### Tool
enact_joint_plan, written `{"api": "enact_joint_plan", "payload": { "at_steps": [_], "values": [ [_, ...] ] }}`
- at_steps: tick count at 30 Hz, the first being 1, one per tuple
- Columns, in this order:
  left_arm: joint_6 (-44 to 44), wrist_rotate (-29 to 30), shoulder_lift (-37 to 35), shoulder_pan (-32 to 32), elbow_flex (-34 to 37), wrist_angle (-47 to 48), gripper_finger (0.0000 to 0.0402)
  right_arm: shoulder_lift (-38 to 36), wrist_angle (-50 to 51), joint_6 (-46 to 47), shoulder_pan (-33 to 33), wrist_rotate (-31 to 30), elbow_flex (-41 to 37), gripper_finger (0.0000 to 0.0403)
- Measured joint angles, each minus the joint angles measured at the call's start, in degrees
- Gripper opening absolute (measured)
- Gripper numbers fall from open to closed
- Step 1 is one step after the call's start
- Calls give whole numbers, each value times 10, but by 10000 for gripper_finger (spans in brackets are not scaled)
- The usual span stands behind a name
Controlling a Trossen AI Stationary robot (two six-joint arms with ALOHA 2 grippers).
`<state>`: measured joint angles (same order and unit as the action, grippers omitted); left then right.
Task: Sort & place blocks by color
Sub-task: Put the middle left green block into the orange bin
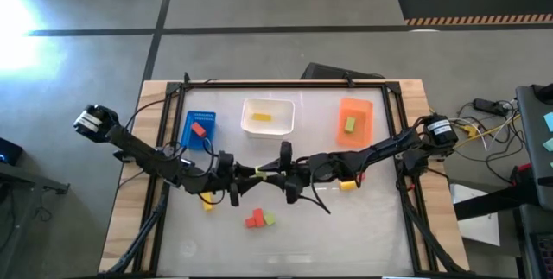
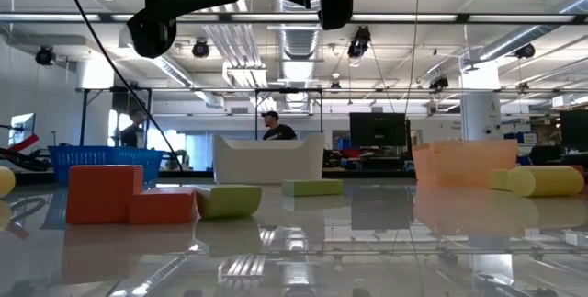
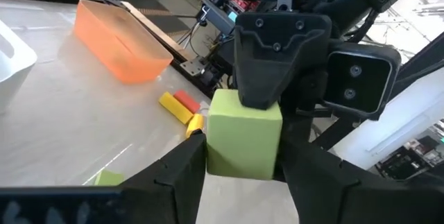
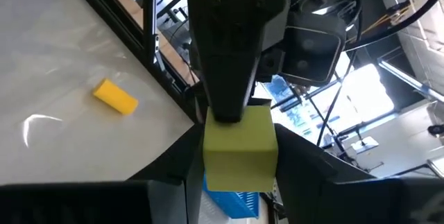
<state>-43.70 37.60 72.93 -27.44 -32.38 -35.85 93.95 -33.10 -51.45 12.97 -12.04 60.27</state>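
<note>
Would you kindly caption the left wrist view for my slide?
Handover above the table: both the left gripper and the right gripper clasp one light green block.

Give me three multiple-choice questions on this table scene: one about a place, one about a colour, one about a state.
1. Which bin holds a yellow block?
A. blue
B. white
C. orange

2. What colour is the block up at the arms' meeting point?
A. red
B. yellow
C. light green

3. How is that block placed?
A. lying on the table
B. gripped in the air by the fingers of both the left gripper and the right gripper
C. resting in a bin

Answers:
1. B: the high view shows it inside the white bin.
2. C: both wrist views show a light green block.
3. B: each wrist view shows that arm's fingers at its sides and the other arm's finger on it.
</note>
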Motion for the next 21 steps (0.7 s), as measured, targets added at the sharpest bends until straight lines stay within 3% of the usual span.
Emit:
{"api": "enact_joint_plan", "payload": {
  "at_steps": [6, 11, 16, 21],
  "values": [
    [57, 6, -9, 1, 1, 14, 169, -7, 37, 28, 0, -48, 1, 124],
    [105, -1, -43, 0, 2, 45, 170, -30, 159, 96, -15, -120, 1, 124],
    [166, 20, -74, 1, 6, 81, 171, -74, 285, 209, -53, -188, 1, 124],
    [206, 55, -93, 2, 6, 95, 171, -112, 431, 388, -144, -199, 1, 124]
  ]
}}
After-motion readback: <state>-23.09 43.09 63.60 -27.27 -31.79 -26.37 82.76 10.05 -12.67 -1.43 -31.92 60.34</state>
